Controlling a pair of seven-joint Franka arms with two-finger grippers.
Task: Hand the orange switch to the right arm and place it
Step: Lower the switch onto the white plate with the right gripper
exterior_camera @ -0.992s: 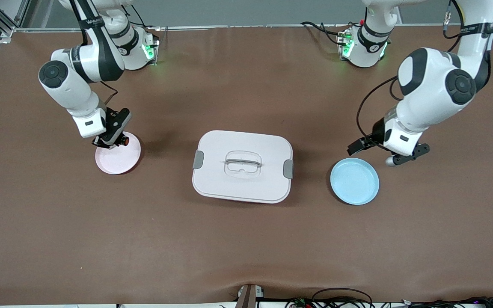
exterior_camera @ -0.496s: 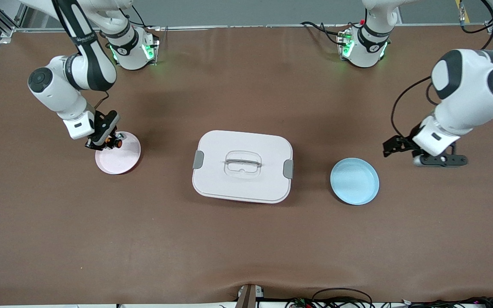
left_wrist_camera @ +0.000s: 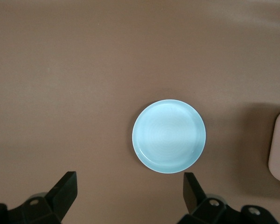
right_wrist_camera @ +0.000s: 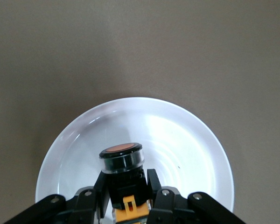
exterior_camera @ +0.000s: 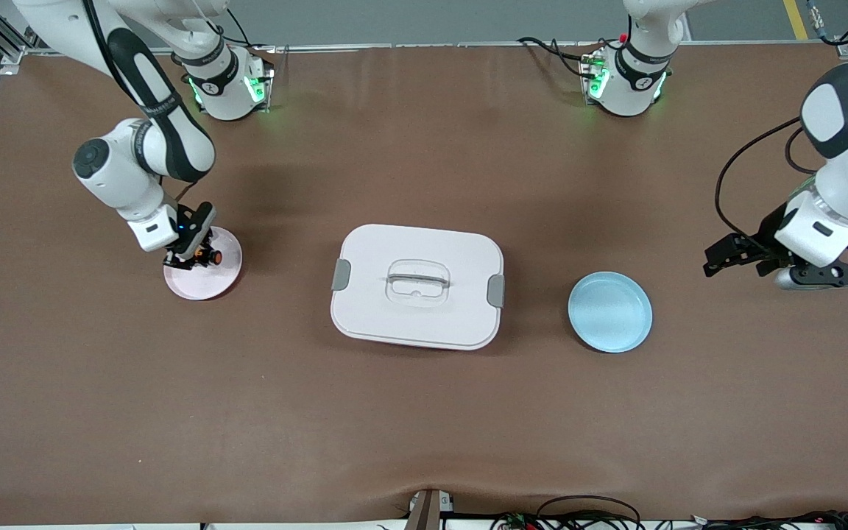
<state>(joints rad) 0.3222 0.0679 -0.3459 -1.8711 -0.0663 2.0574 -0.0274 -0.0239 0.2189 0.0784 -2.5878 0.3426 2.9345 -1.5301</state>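
At the middle left of the front view, the right hand [exterior_camera: 199, 258] pinches the orange switch [exterior_camera: 212, 257] just over the pink plate [exterior_camera: 203, 283]; in the right wrist view the switch [right_wrist_camera: 122, 157] sits low in the frame's centre, orange face up. At the right edge of the front view, the left hand [exterior_camera: 829, 274] hangs over bare worktop [exterior_camera: 424, 412] with fingers [left_wrist_camera: 65, 189] spread, empty, the blue plate [exterior_camera: 610, 311] near it and the lidded box [exterior_camera: 417, 285] at centre.

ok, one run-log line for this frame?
stage: placing | right gripper: shut on orange switch, over pink plate | left gripper: open, empty, drawing back from blue plate | box: closed
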